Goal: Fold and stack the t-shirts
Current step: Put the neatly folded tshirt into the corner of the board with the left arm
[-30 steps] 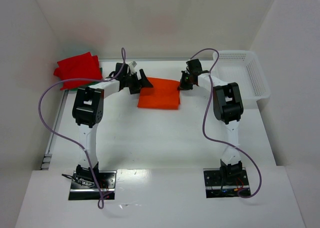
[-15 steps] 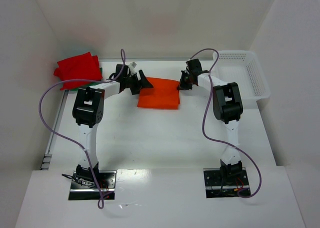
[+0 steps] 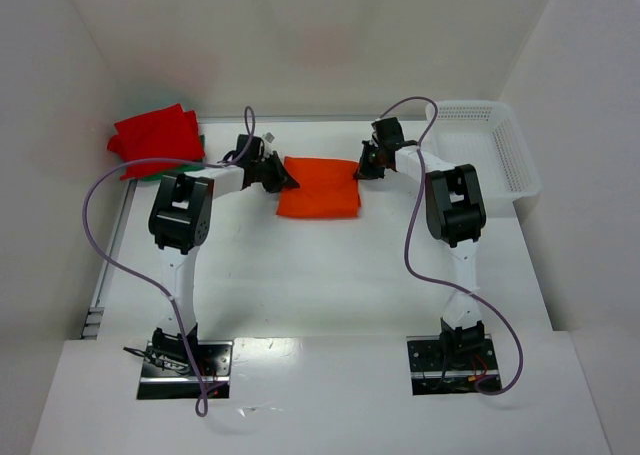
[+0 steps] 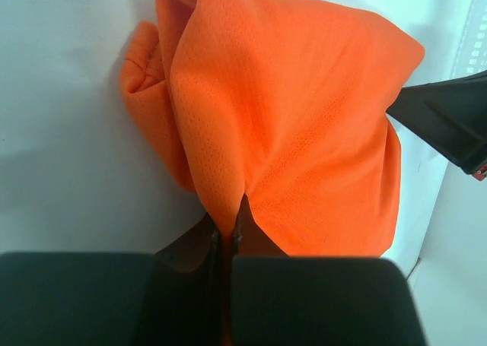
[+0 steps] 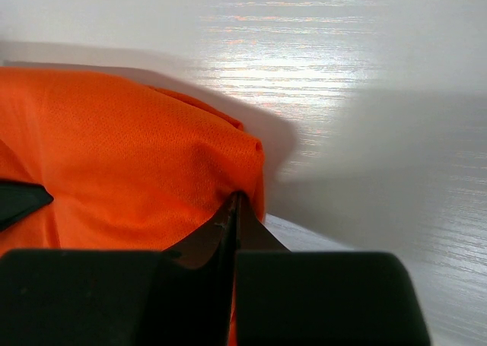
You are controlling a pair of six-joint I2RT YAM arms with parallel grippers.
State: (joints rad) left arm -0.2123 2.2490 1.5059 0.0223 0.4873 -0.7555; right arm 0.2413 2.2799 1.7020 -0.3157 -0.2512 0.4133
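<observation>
our left end effector is pinched tight on the left edge of the orange t-shirt, and our right end effector is clamped on its right edge. the shirt lies folded near the far edge of the counter, midway across. the red t-shirts sit piled by the far left corner. we judge the folded shirt is about to go to the pile; next our right end effector must let go and the left alone take it there. we can read no brand, label or writing.
</observation>
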